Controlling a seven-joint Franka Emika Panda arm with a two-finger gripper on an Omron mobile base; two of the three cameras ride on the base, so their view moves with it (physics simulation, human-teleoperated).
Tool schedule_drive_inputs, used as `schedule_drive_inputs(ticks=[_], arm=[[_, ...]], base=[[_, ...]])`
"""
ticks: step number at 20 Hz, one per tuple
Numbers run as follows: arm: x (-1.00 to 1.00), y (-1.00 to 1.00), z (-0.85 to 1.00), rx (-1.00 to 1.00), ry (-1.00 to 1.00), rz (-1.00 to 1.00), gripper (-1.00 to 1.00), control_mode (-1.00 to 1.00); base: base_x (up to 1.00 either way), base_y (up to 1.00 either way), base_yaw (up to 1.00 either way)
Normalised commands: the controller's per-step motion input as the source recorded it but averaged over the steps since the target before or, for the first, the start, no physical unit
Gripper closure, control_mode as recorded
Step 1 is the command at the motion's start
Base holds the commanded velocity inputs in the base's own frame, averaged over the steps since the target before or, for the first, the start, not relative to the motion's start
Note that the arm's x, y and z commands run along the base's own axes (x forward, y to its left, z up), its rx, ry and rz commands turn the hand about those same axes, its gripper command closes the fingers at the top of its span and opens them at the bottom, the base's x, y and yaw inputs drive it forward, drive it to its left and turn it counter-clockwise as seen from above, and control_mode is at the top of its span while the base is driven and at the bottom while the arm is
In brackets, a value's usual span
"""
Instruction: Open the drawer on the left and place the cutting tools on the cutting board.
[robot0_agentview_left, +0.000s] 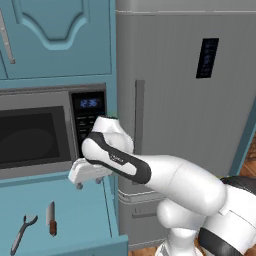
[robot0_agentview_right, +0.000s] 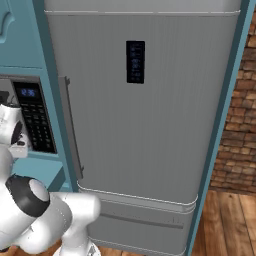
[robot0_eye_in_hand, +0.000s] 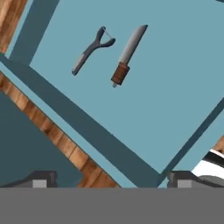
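We are looking down into the open teal-blue drawer (robot0_eye_in_hand: 175, 87).

The bottom edge is cutting off our two-finger gripper (robot0_eye_in_hand: 111, 180), so we are seeing only its dark fingertips (robot0_eye_in_hand: 40, 179), standing wide apart and holding nothing. The short brown-handled knife (robot0_eye_in_hand: 128, 54) and the slim grey forked tool (robot0_eye_in_hand: 92, 49) are lying side by side inside, apart.

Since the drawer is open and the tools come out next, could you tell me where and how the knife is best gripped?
Probably the brown handle of the knife, taken from straight above with the open gripper closing across its width. It lies flat on the drawer floor, apart from the forked tool, so both its sides are free.
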Motion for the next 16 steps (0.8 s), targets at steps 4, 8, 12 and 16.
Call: schedule_drive_inputs(ticks=[4,8,12,16], arm=[[0.15,0.35,-0.38,-0.19,0.00,-0.14,-1.00,-1.00],[0.21,0.30,-0.68,-0.11,0.01,-0.16,-1.00,-1.00],[0.28,0.21,-0.60,-0.04,0.07,-0.19,-1.00,-1.00],[0.16,0.21,-0.43,-0.05,0.00,-0.15,-1.00,-1.00]], base=[[0.00,0.00,0.00],[0.00,0.00,0.00],[0.00,0.00,0.00],[0.00,0.00,0.00]])
